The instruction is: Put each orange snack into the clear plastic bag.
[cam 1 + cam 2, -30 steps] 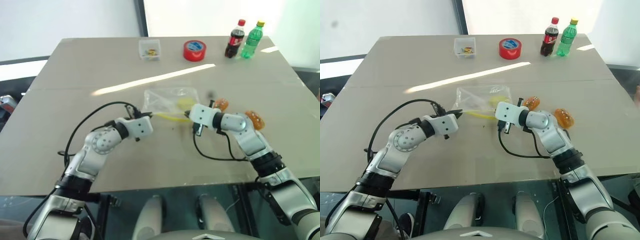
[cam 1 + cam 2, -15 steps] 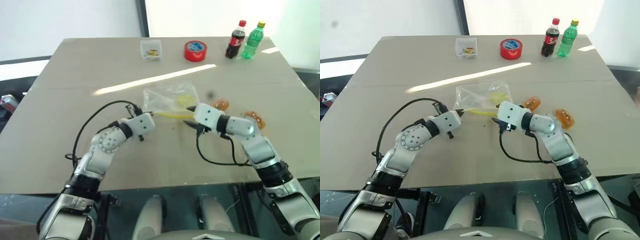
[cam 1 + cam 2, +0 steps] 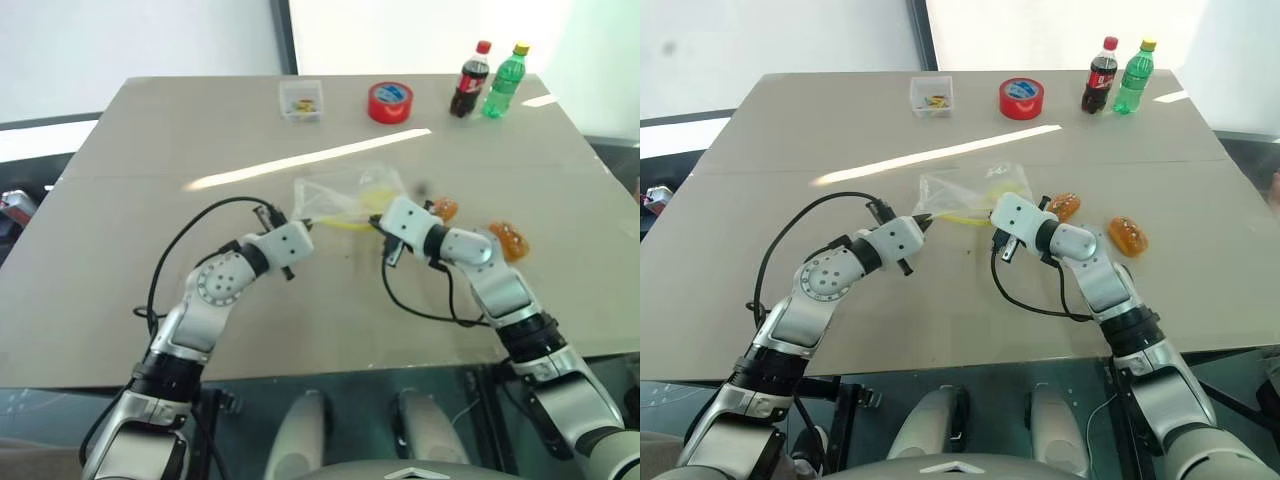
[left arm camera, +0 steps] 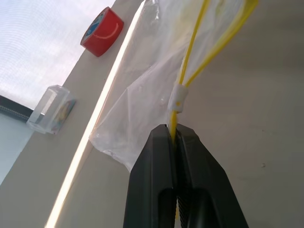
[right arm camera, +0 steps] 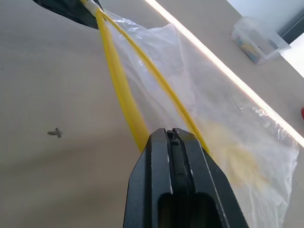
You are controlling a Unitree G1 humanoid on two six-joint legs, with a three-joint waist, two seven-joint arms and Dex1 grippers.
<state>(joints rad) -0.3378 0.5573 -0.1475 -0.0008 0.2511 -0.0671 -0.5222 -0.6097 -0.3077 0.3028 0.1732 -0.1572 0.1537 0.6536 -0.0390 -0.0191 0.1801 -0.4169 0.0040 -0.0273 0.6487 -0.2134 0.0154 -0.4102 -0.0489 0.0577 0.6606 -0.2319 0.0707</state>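
The clear plastic bag point(image 3: 345, 193) lies mid-table, its yellow strip point(image 3: 338, 222) running from my left gripper toward my right one. My left gripper point(image 3: 297, 222) is shut on the strip's left end; the left wrist view shows its fingertips point(image 4: 161, 142) pinching the strip beside a small white slider point(image 4: 179, 96). My right gripper point(image 3: 378, 222) is shut on nothing, its tips between the strip's two bands point(image 5: 128, 102). A pale yellow piece point(image 5: 235, 156) sits inside the bag. Two orange snacks point(image 3: 443, 209) point(image 3: 508, 240) rest on the table to the right of my right gripper.
At the table's far edge stand a small clear tub point(image 3: 301, 99), a red tape roll point(image 3: 389, 101), a cola bottle point(image 3: 469, 80) and a green bottle point(image 3: 504, 80). Black cables loop from both wrists over the near tabletop point(image 3: 330, 320).
My right gripper opened half a second ago and has shut again between the yellow bands. The bag's mouth has shifted slightly right and lifted off the table.
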